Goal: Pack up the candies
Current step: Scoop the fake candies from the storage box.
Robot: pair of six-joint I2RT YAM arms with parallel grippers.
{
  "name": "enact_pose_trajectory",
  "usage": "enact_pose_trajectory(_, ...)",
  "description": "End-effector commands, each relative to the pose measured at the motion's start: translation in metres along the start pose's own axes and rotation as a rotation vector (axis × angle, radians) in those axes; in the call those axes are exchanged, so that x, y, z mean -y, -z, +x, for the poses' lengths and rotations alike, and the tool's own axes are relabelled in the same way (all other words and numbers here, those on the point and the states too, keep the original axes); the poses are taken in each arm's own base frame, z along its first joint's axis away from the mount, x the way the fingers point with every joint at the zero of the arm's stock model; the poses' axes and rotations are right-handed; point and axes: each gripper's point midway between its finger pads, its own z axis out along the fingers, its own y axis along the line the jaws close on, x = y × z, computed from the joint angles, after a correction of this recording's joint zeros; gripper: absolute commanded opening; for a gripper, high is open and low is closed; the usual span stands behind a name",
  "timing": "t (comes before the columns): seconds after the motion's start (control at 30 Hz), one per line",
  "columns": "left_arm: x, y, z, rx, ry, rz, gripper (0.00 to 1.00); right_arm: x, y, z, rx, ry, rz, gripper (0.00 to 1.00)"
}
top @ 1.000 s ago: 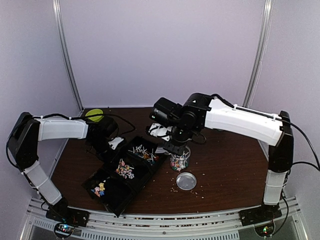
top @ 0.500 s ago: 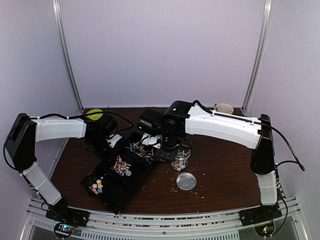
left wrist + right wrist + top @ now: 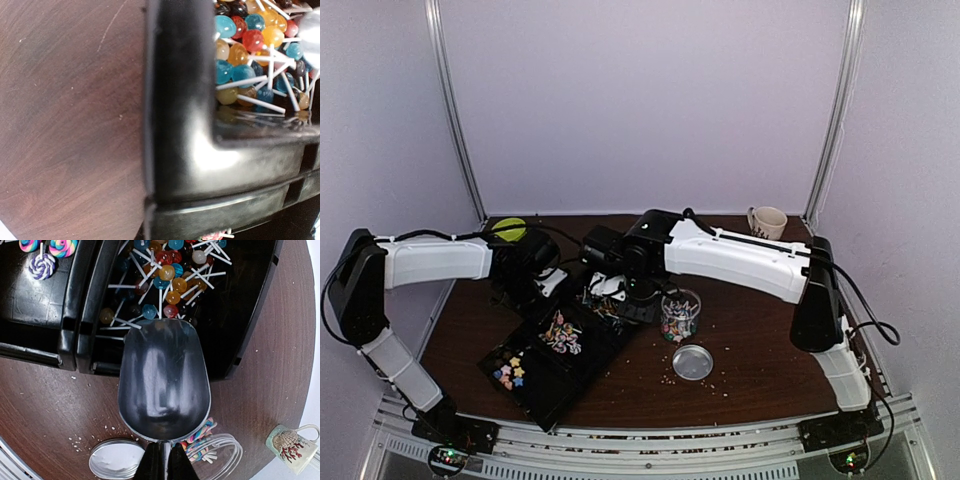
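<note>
A black three-part tray (image 3: pixel 582 365) holds the candies: small pastel sweets (image 3: pixel 510 373) in the near part, swirl lollipops (image 3: pixel 560 333) in the middle, round lollipops (image 3: pixel 167 272) in the far part. My right gripper (image 3: pixel 162 463) is shut on the handle of an empty metal scoop (image 3: pixel 162 380). The scoop's mouth lies over the round lollipops. A glass jar (image 3: pixel 680 315) to its right holds some swirl candies (image 3: pixel 202 437). My left gripper (image 3: pixel 533 287) is at the middle of the tray's long left side, on its rim (image 3: pixel 180 125).
The jar's metal lid (image 3: pixel 692 362) lies on the table in front of the jar, also in the right wrist view (image 3: pixel 115 460). A mug (image 3: pixel 767 220) stands at the back right. A green object (image 3: pixel 508 229) sits at the back left. Pale crumbs (image 3: pixel 670 378) lie around the lid.
My right arm has swung left with the scoop, from above the jar to over the tray's far compartment. The tray has shifted slightly left with my left gripper.
</note>
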Motion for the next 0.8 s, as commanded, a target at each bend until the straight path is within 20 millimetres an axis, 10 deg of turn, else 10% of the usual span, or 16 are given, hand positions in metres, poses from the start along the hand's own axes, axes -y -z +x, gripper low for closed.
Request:
enact_pose_trajectory(0.0, 0.007, 0.033, -0.039, 0.159, -0.018, 0.028, 0.0, -0.007, -0.013, -0.007, -0.006, 0.036, -0.036, 0.0)
enact_pose_trajectory(0.77, 0.035, 0.036, -0.047, 0.184, -0.053, 0.18, 0.0, -0.051, -0.08, -0.051, 0.285, -0.071, -0.268, 0.0)
